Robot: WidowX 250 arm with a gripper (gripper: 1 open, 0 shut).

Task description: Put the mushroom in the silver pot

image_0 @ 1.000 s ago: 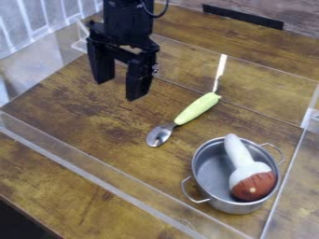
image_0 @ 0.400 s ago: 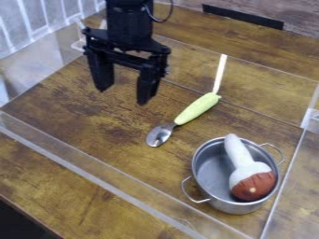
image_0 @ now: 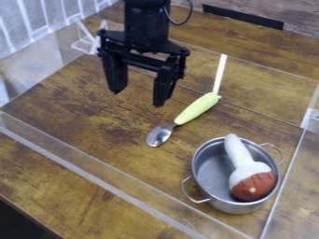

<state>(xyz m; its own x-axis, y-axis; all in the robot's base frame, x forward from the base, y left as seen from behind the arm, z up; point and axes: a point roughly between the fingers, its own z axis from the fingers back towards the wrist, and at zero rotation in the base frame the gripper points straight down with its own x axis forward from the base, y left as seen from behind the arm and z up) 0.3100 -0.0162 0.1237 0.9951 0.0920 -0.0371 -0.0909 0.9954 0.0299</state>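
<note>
The mushroom (image_0: 244, 169), white stem and reddish-brown cap, lies inside the silver pot (image_0: 207, 161) at the lower right of the table. My black gripper (image_0: 141, 90) hangs above the wooden table to the upper left of the pot, pointing down. Its two fingers are spread wide with nothing between them. It is well apart from the pot and the mushroom.
A yellow-green spoon handle with a white stick (image_0: 202, 101) beyond its end lies between the gripper and the pot. The spoon's small metal bowl (image_0: 159, 135) rests just below it. Clear acrylic walls (image_0: 88, 163) border the wooden table at the front and right.
The gripper has shifted right toward the spoon and rolled about its vertical line, so its fingers now stand side by side facing the camera. Mushroom and pot have not moved.
</note>
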